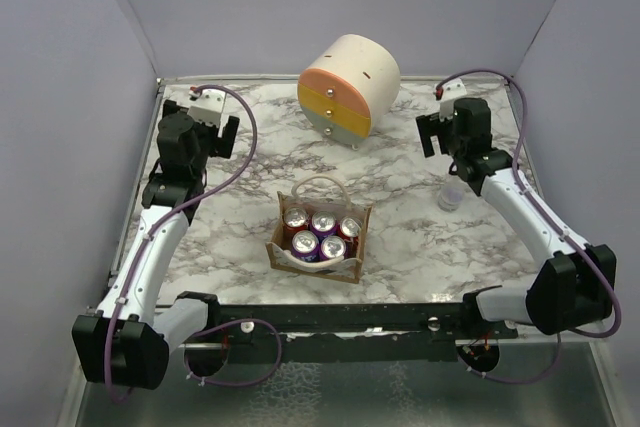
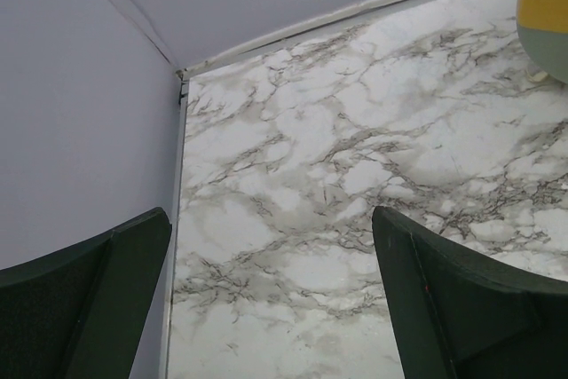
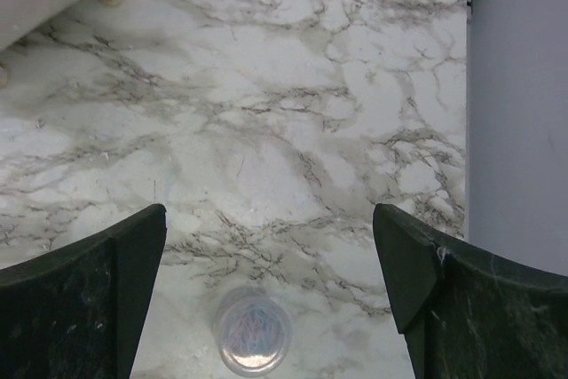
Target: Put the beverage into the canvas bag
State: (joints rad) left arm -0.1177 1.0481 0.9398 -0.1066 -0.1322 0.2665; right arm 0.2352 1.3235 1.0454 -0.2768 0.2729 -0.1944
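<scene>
White-and-grey marbled tabletop between pale lilac walls carries a round cream, orange and yellow drawer cabinet at the back. A tan, boxy canvas bag with whitish loop handles stands front-centre, with purple and red beverage cans upright inside it. The left gripper and right gripper hover with fingers spread, holding nothing. A small clear round cup sits on the marble below the right one.

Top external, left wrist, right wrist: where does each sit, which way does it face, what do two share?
Top external: above and behind the bases, looking down on the table, canvas bag and drawer cabinet; both arms show.
Left wrist: on the left end effector, facing the far-left table corner; both fingers show.
Right wrist: on the right end effector, facing down at a clear cup; both fingers show.
Shared: top and right wrist both show the cup.
</scene>
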